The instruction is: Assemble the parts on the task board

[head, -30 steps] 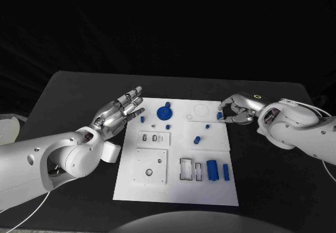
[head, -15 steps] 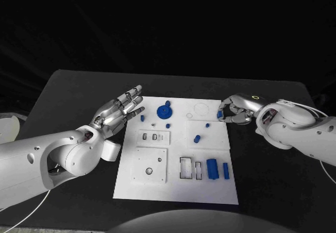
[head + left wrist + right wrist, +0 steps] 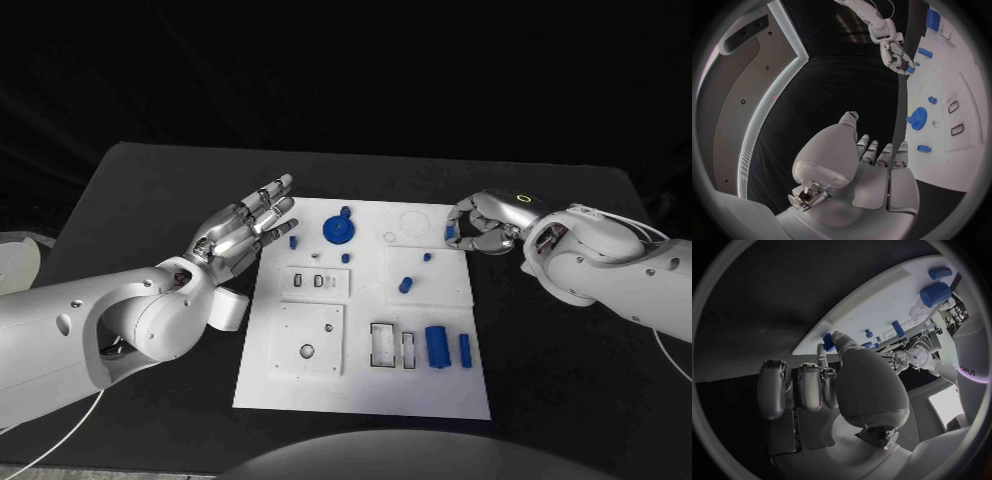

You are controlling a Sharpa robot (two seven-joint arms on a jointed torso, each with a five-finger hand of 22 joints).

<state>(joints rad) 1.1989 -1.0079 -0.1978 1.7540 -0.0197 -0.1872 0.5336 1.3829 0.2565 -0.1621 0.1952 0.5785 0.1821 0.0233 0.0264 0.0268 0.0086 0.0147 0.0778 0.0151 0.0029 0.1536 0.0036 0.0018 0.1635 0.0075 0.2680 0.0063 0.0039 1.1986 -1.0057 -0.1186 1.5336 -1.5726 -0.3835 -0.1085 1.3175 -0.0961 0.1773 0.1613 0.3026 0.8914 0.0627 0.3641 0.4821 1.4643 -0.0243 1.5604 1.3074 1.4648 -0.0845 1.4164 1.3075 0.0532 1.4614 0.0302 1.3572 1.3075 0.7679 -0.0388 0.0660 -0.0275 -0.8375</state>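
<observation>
The white task board (image 3: pixel 361 375) lies in the middle of the black table. My right hand (image 3: pixel 486 225) hovers at the board's far right edge and pinches a small blue part (image 3: pixel 451 234) between thumb and finger. The right wrist view shows that blue part (image 3: pixel 827 342) at the fingertips, by the board's (image 3: pixel 873 305) edge. My left hand (image 3: pixel 245 228) is open beside the board's far left edge, fingers straight and apart, holding nothing. From the left wrist view, my left hand (image 3: pixel 864 167) lies beside the board (image 3: pixel 967 90), with the right hand (image 3: pixel 897 56) beyond it.
On the board lie a blue gear (image 3: pixel 339 230), small blue pegs (image 3: pixel 405 287) and blue blocks (image 3: pixel 437 350) next to rectangular slots (image 3: pixel 382 347). A white object (image 3: pixel 228 310) sits by my left forearm. Bare black table surrounds the board.
My right hand has edged slightly to the left with the small blue part still pinched. The left hand has stayed still.
</observation>
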